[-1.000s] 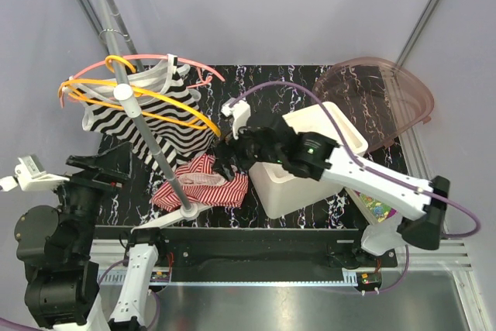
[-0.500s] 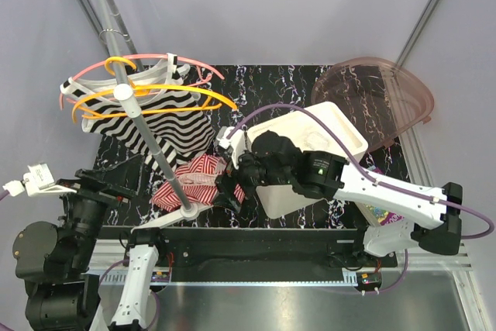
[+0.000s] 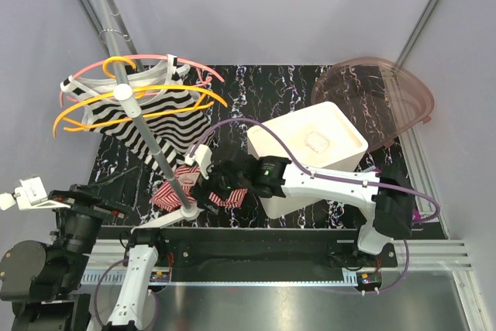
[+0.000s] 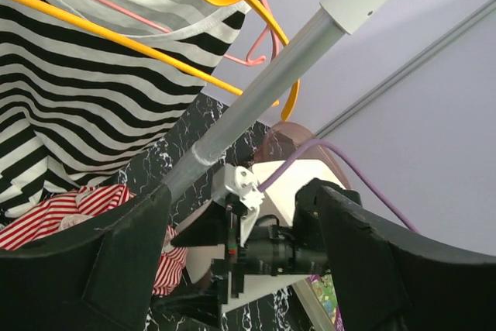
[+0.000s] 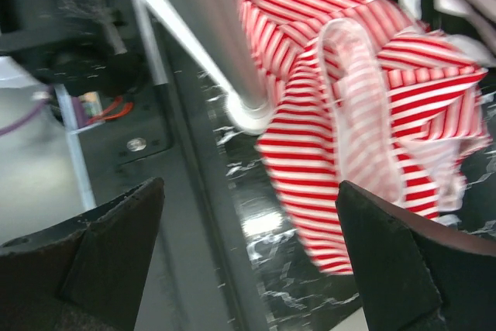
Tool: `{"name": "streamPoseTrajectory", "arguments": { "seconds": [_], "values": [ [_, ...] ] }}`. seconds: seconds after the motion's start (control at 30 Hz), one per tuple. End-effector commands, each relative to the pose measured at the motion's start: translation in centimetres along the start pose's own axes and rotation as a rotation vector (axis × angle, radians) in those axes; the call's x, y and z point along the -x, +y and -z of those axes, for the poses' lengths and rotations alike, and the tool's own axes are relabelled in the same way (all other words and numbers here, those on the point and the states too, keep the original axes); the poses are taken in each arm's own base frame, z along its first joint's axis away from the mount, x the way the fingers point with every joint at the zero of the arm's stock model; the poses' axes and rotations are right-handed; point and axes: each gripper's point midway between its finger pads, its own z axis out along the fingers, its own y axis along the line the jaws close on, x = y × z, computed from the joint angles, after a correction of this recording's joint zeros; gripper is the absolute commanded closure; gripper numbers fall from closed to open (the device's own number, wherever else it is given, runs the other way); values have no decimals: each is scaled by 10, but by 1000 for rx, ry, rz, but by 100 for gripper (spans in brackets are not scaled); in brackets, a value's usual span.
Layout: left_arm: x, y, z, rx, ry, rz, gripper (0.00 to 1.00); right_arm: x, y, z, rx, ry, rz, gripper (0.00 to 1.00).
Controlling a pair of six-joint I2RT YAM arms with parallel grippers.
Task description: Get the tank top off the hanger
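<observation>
A black-and-white striped tank top (image 3: 159, 122) hangs on a pink hanger (image 3: 93, 71) behind an empty orange hanger on the rack's grey pole (image 3: 151, 145). It also shows in the left wrist view (image 4: 70, 114), under the orange hanger (image 4: 155, 56). A red-and-white striped garment (image 3: 203, 170) lies crumpled on the mat by the pole's foot. My right gripper (image 3: 198, 194) is open and empty, low over that garment (image 5: 349, 129). My left gripper (image 3: 108, 195) is open and empty at the front left, below the tank top and apart from it.
A white bin (image 3: 306, 156) stands right of centre on the black marbled mat (image 3: 263, 91). A pink translucent basket (image 3: 380, 98) lies at the back right. The pole's foot (image 5: 252, 114) sits at the mat's front edge, between my two grippers.
My right arm swung from beside the white bin forward and left, down over the red striped garment. My left arm drew back toward the front. The hangers swayed on the pole.
</observation>
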Motion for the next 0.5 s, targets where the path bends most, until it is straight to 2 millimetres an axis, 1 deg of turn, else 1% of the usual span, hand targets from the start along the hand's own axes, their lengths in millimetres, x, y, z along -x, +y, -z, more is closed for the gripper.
{"name": "streamPoseTrajectory", "arguments": {
  "seconds": [0.0,0.03,0.07,0.1,0.13,0.17,0.2,0.23,0.3,0.33,0.37,0.47],
  "values": [
    [8,0,15,3,-26,-34,21,24,-22,-18,-99,-116,159,0],
    [10,3,16,18,-30,-32,21,19,-25,-24,-106,-100,177,0],
    [11,2,19,18,-30,-27,21,7,-31,-35,-119,-65,211,0],
    [13,5,19,33,-37,-26,21,3,-33,-39,-123,-52,234,0],
    [13,5,21,18,-21,-24,21,-6,-37,-47,-125,-24,274,0],
    [15,5,23,20,-23,-24,21,-8,-44,-50,-149,-16,294,0],
    [18,7,22,33,-29,-23,21,-12,-46,-53,-150,-4,316,0],
    [19,7,22,29,-24,-22,21,-19,-49,-60,-152,19,350,1],
    [22,7,23,31,-26,-19,21,-25,-52,-67,-155,40,374,0],
    [23,7,21,30,-19,-17,22,-30,-56,-74,-161,57,382,0],
    [23,8,20,32,-15,-15,22,-32,-60,-77,-173,64,379,0],
    [25,8,15,33,-3,-15,22,-39,-60,-87,-156,79,377,0]
  ]
}}
